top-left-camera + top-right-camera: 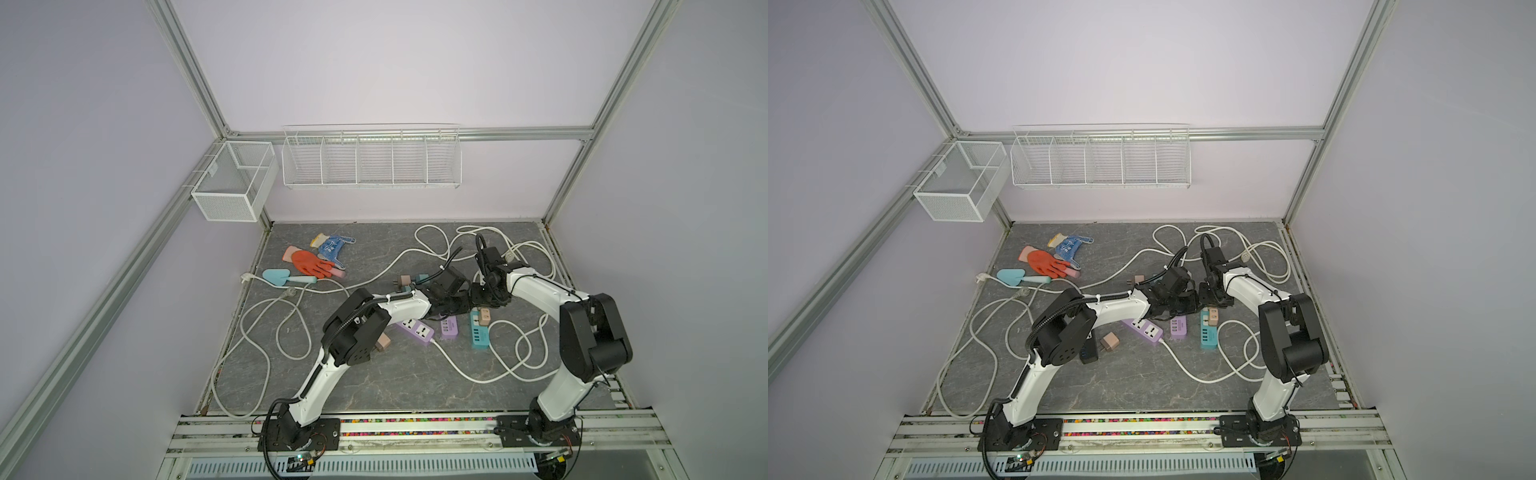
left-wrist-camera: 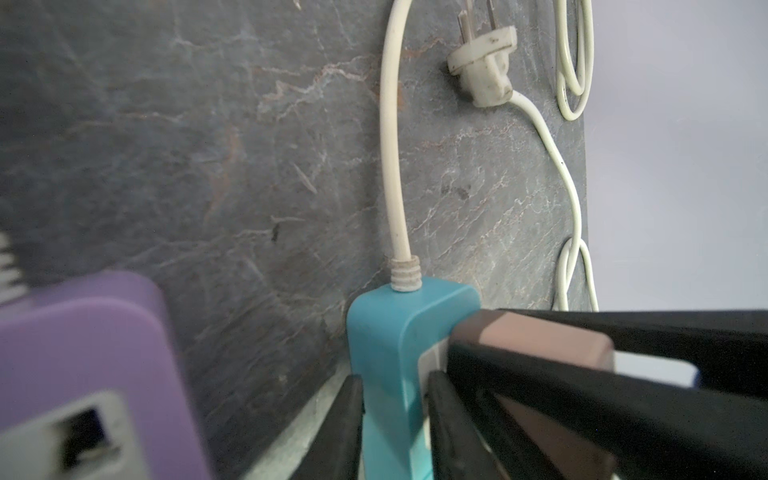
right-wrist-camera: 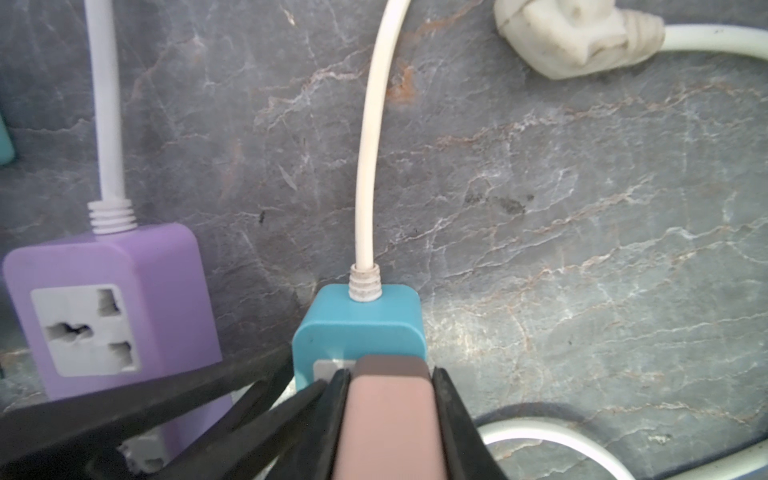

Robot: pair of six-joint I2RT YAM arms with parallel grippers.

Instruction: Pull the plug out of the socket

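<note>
right hand (image 3: pixel 390 384): grips pink plug (image 3: pixel 390 424) | left hand (image 2: pixel 397 409): grips teal socket (image 2: pixel 384 332)

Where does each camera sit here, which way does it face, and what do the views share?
Top views: high above the front edge, looking down at the table; left arm and right arm show whole.
Left wrist: on the left arm, looking along the left gripper clamping the teal power strip.
Right wrist: on the right arm, looking along the right gripper shut on the pink plug.
Shared: both wrist views show strip, plug and the opposite gripper.
</note>
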